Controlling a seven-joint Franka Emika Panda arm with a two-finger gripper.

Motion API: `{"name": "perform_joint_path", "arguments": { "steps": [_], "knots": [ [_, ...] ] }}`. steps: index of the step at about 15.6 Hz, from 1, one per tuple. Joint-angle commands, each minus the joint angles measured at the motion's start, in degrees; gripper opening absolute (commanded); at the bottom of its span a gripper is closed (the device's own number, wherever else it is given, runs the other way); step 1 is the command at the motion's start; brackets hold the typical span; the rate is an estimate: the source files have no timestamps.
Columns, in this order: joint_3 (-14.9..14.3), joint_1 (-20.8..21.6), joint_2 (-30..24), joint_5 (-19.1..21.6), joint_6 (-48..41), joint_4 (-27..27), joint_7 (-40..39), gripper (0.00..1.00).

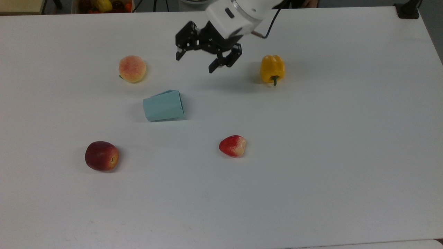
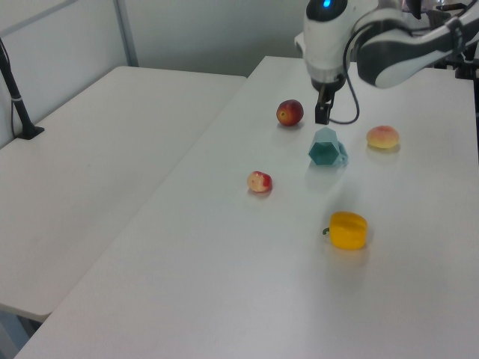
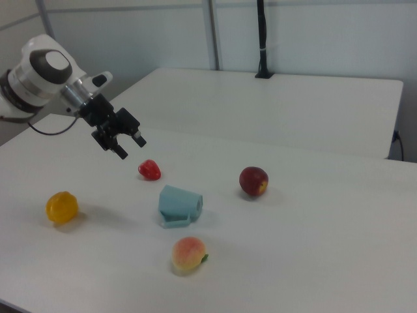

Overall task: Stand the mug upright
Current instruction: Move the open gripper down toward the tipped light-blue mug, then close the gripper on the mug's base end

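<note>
One mug (image 1: 163, 105) on its side mid-surface, between peach (image 1: 132, 68) and apple (image 1: 101, 156) in the top view; end effector (image 1: 194, 64) spread, airborne above it; should descend straddling the faceted wall near the rim.

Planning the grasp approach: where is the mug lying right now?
In the top view the mug lies on its side left of centre on the table, below and right of the peach, with the open claw above it.
</note>
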Motion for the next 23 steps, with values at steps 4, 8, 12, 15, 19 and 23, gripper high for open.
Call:
{"name": "perform_joint_path", "arguments": {
  "steps": [4, 8, 12, 15, 19, 23],
  "knots": [
    [-0.18, 0.64, 3.39, -6.41, 6.53, -5.38, 6.86, 1.00],
    [-0.79, -0.59, 3.83, -11.05, 13.92, -10.83, 11.43, 1.00],
    [-1.23, -2.70, 6.29, -14.66, 14.90, -10.93, 13.81, 1.00],
    [-3.95, -3.05, 7.61, -16.68, 17.00, -10.75, 13.82, 1.00],
    [-6.77, -4.02, 8.32, -17.83, 18.68, -10.75, 13.82, 1.00],
    [-7.38, -4.72, 8.67, -17.83, 18.68, -10.84, 13.73, 0.92]
  ]
}}
